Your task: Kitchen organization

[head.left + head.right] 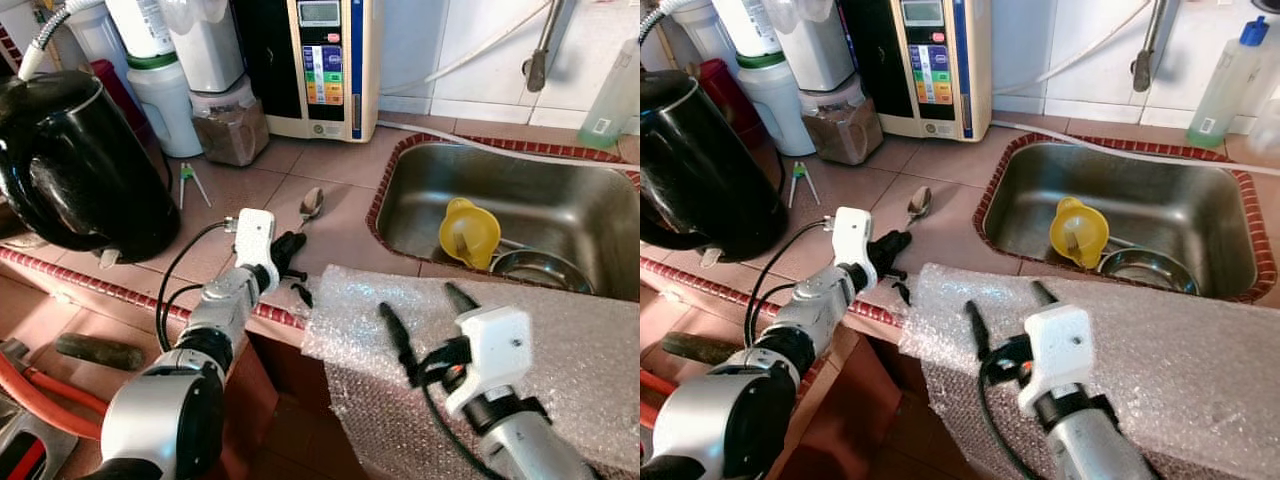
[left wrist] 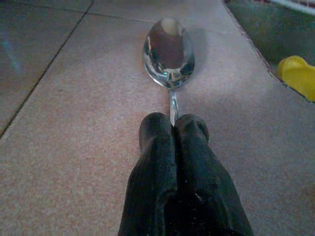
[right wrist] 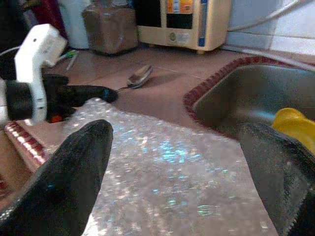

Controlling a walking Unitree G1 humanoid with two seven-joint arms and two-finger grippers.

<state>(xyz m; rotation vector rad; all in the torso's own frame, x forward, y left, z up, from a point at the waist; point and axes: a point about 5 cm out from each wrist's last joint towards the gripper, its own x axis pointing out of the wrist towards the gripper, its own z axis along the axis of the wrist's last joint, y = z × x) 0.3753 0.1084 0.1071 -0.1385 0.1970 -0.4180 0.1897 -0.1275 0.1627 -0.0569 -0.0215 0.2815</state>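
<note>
A metal spoon (image 1: 311, 203) lies on the tiled counter, bowl pointing toward the back wall. My left gripper (image 1: 293, 246) is shut on its handle; in the left wrist view the thin handle runs in between the two closed fingertips (image 2: 156, 129), with the spoon bowl (image 2: 169, 54) just ahead of them. My right gripper (image 1: 418, 300) hovers open above a sheet of bubble wrap (image 1: 560, 340) that is draped over the counter's front edge, with nothing between its fingers (image 3: 81, 162). The steel sink (image 1: 560, 190) is to the right of the spoon.
A yellow funnel (image 1: 468, 232) and a metal bowl (image 1: 538, 268) lie in the sink. A black kettle (image 1: 75, 165) stands at the left, with jars (image 1: 230, 125), a water purifier (image 1: 318, 65) and a green tool (image 1: 186, 180) behind. A clear bottle (image 1: 1225, 85) stands at the back right.
</note>
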